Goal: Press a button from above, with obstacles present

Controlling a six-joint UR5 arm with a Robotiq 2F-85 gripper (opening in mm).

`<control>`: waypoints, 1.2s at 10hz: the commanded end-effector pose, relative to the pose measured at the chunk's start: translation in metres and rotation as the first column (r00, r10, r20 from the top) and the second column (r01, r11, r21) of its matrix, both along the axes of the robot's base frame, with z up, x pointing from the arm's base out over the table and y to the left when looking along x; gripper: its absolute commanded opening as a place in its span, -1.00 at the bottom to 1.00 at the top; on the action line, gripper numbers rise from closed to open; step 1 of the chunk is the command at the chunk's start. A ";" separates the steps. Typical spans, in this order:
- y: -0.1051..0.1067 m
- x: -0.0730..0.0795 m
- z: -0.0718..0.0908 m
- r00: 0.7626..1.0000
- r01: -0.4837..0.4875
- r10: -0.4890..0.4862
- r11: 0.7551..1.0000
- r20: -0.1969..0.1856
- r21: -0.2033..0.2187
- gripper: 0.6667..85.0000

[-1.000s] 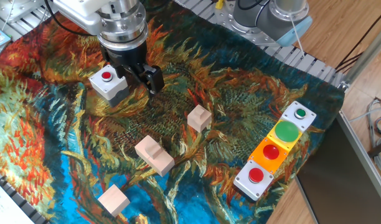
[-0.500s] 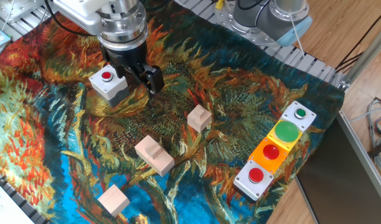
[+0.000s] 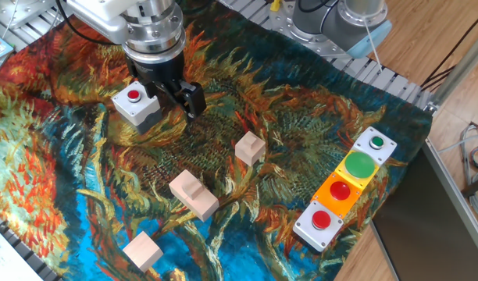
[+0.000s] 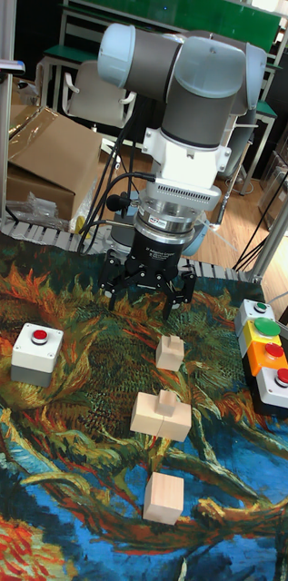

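My end effector, fingers spread, hangs over cloth-covered counter near red button; three wooden blocks mid-cloth, button panel at cloth edge.

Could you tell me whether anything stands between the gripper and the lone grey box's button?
Nothing visible does: the gripper hangs beside the button, and the three wooden blocks lie away from that gap.
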State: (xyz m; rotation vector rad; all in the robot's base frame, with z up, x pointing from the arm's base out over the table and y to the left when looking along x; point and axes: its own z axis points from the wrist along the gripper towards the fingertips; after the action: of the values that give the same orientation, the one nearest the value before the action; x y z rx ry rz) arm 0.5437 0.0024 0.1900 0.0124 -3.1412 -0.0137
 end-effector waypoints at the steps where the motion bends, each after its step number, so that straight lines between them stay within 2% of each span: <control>1: 0.021 0.056 0.007 0.976 0.038 -0.055 0.996 0.211 0.082 -0.98; 3: 0.016 0.055 0.006 0.977 0.041 -0.054 0.997 0.207 0.062 -0.98; 7: 0.015 0.055 0.006 0.977 0.025 -0.037 0.998 0.211 0.057 -0.98; 8: 0.019 0.062 0.008 0.970 0.049 -0.066 0.996 0.236 0.079 -0.98; 9: 0.037 0.074 0.013 0.955 0.088 -0.129 0.983 0.266 0.163 -0.98; 10: 0.027 0.069 0.011 0.964 0.016 -0.043 0.994 0.264 0.104 -0.98; 11: 0.025 0.067 0.010 0.965 0.029 -0.054 0.995 0.255 0.100 -0.98; 12: 0.021 0.055 0.007 0.975 0.065 -0.083 0.994 0.205 0.089 -0.98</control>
State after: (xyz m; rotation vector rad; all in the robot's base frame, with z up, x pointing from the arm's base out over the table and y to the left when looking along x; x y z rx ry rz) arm 0.6046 0.0238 0.1967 -0.0772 -3.3715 -0.1448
